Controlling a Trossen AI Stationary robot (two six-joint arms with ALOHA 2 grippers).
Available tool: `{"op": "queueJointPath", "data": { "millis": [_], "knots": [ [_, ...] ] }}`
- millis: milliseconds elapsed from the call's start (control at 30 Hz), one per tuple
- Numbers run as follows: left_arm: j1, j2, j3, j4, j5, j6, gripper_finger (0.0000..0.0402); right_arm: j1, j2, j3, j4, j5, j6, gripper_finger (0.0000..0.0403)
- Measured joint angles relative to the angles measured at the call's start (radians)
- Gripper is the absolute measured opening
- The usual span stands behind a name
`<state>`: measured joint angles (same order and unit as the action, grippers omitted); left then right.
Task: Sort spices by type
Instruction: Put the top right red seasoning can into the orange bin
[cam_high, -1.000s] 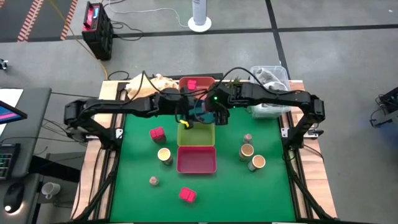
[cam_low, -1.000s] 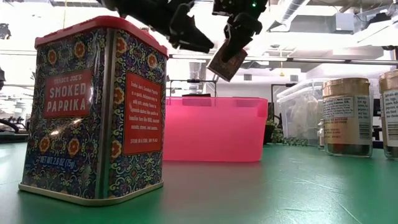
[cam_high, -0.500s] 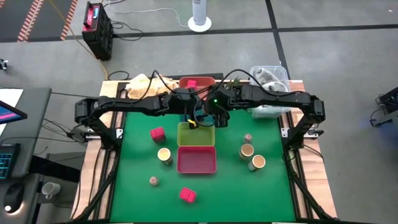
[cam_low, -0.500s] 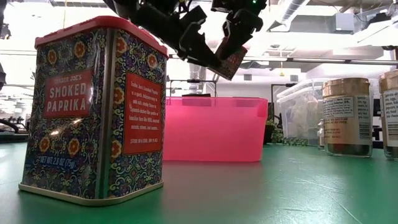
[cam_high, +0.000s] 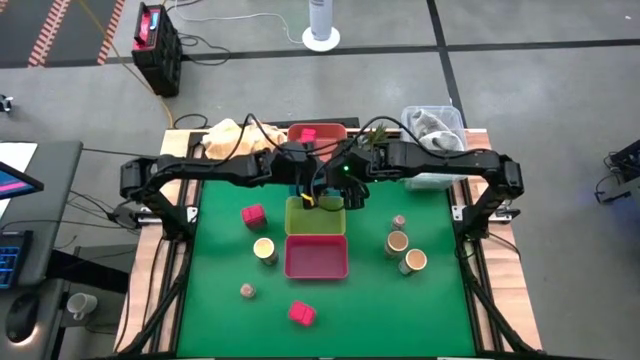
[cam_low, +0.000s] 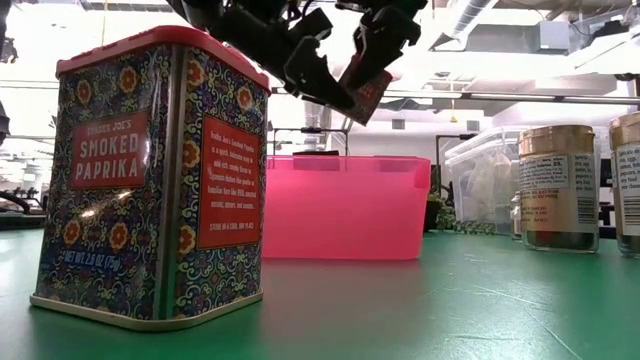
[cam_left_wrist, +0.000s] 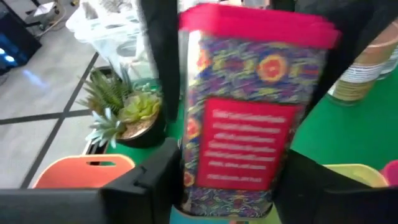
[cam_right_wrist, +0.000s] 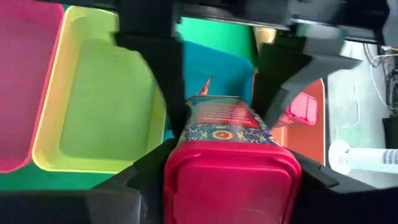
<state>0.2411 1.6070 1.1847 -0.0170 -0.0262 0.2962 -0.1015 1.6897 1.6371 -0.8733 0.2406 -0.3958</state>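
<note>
A paprika tin (cam_right_wrist: 227, 134) with a patterned body and a pinkish-red lid hangs in the air over the teal tray (cam_right_wrist: 217, 65). My right gripper (cam_right_wrist: 230, 171) is shut on its lid end. My left gripper (cam_left_wrist: 227, 186) is open, its fingers on either side of the tin's bottom end (cam_left_wrist: 227, 193); I cannot tell whether they touch it. Other pinkish-red tins stand on the green mat (cam_high: 253, 214) (cam_high: 300, 313), and one sits in the orange-red tray (cam_high: 308, 134). Tan cylinders (cam_high: 264, 249) (cam_high: 397, 243) (cam_high: 413, 262) and small round jars (cam_high: 246, 291) (cam_high: 399, 221) stand on the mat. My right gripper pinches the tin at its red lid end (cam_right_wrist: 230, 158), one finger on each opposite side. The fingers come from the table's right, slanting down. The tin (cam_low: 365, 88) is lifted clear and tilted, its bottom end pointing toward my left gripper.
A yellow-green tray (cam_high: 315, 215) and a pink tray (cam_high: 316, 257) lie in a row at the table's middle, nearer than the teal one. A small potted plant (cam_left_wrist: 124, 112) and a clear plastic box (cam_high: 435, 125) stand at the far edge. Green mat shows bare at the near left and near right.
My left gripper has moved toward the table's right until its fingers flank the tin's bottom end. My right gripper has carried the tin slightly toward the table's left and a little up, further in between those fingers.
</note>
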Motion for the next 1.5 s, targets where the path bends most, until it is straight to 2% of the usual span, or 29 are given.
{"op": "queueJointPath", "data": {
  "millis": [167,333,600,700,1133,1500],
  "knots": [
    [0.000,0.000,0.000,0.003,0.004,-0.006,0.0190,0.001,0.000,0.000,-0.010,0.006,0.008,0.0260],
    [0.024,-0.008,0.003,-0.015,0.010,-0.008,0.0190,-0.008,-0.041,-0.001,-0.056,0.064,0.018,0.0261],
    [0.089,-0.009,0.006,0.002,0.094,-0.018,0.0194,-0.071,-0.129,-0.002,-0.071,0.058,0.067,0.0261],
    [0.095,-0.009,0.004,0.013,0.121,-0.028,0.0192,-0.086,-0.129,-0.002,-0.066,0.007,0.075,0.0261],
    [0.090,-0.003,-0.006,-0.067,0.115,0.009,0.0192,-0.090,0.028,-0.015,-0.031,-0.048,0.051,0.0262],
    [0.095,-0.004,-0.005,-0.079,0.125,0.047,0.0192,-0.087,0.041,-0.015,0.008,-0.084,0.026,0.0261]
  ]
}}
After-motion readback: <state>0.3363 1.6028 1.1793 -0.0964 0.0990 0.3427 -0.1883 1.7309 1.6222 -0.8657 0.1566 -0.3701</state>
